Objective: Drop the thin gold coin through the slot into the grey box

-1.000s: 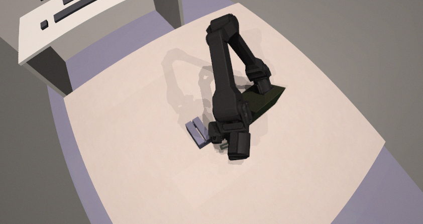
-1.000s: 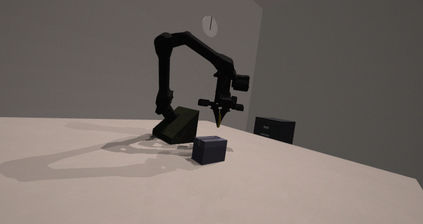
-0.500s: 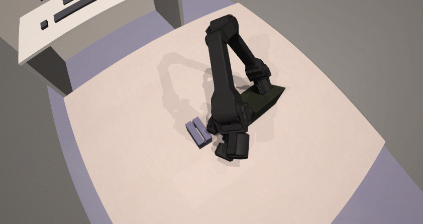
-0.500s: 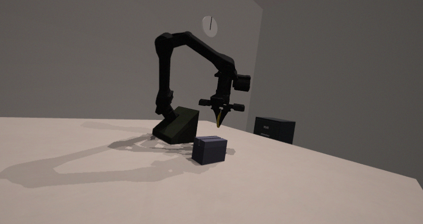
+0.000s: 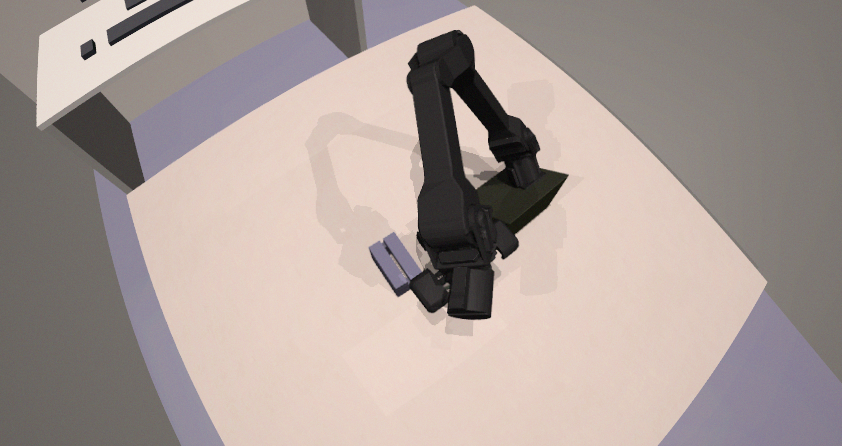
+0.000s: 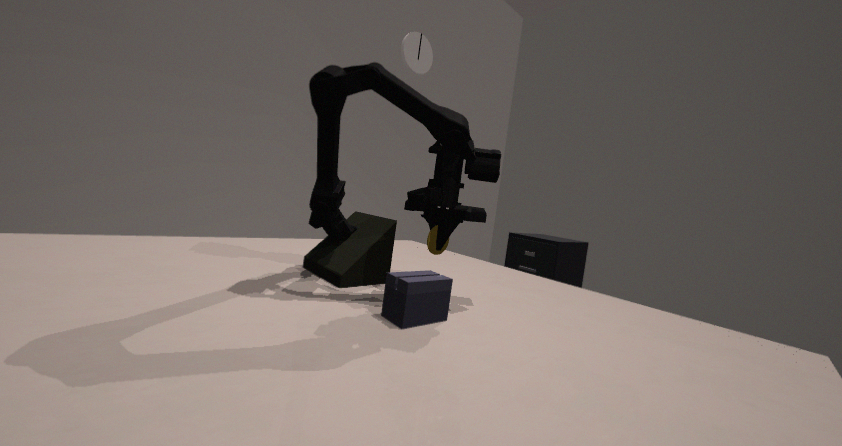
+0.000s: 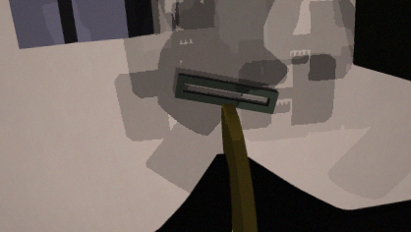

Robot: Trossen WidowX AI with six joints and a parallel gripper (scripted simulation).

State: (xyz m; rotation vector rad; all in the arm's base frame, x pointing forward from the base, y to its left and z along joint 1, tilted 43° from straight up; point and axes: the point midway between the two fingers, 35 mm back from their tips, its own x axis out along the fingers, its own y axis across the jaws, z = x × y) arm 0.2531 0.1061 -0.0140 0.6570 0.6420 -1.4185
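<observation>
While the gripper (image 6: 439, 247) pinches the gold coin (image 6: 433, 244) (image 7: 238, 169) above the slotted box (image 5: 395, 263) (image 6: 417, 301) (image 7: 93, 22) — lower centre in the exterior view — align its rim to the slot before lowering.

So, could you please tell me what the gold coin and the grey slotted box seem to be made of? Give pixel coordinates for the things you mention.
Thin gold disc-shaped coin (image 6: 433, 241) (image 7: 237, 162): dull metal or painted plastic; evenly coloured, no glints. Blue-grey slotted box (image 5: 385, 266) (image 6: 425, 306) (image 7: 36, 27): perhaps matte plastic; smooth, grainless faces.
</observation>
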